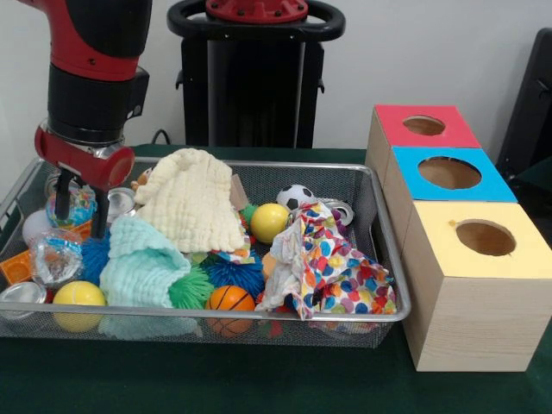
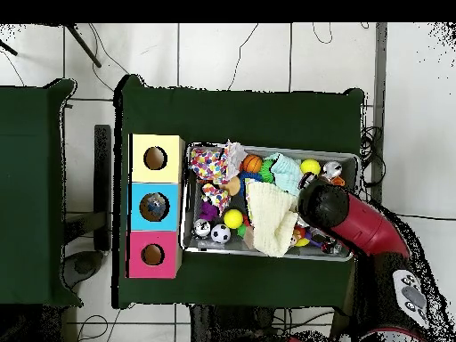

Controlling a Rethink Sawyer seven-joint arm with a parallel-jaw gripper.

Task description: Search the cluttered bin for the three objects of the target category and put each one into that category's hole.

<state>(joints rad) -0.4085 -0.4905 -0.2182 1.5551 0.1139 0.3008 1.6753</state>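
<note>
Gripper: my gripper [image 1: 82, 216] hangs over the left end of the wire bin [image 1: 379, 220], its two black fingers [image 1: 62, 200] spread apart and holding nothing.
Contact: fingertips sit low among the clutter, just beside a multicoloured ball [image 1: 79, 207] and a metal can [image 1: 121, 203]; I cannot tell whether they touch either.
Nearby: a mint cloth [image 1: 142, 263] lies just below the fingers; a cream cloth [image 1: 191, 200] is heaped to the right.
Balls: yellow ball [image 1: 268, 222], soccer ball [image 1: 296, 197], basketball [image 1: 230, 299], second yellow ball [image 1: 78, 295].
Obstruction: a dotted cloth [image 1: 332, 267] covers the bin's right end.
Boxes: red box [image 1: 423, 128], blue box [image 1: 448, 175], yellow box [image 1: 483, 241] stand right of the bin, each with a round hole on top.
</note>
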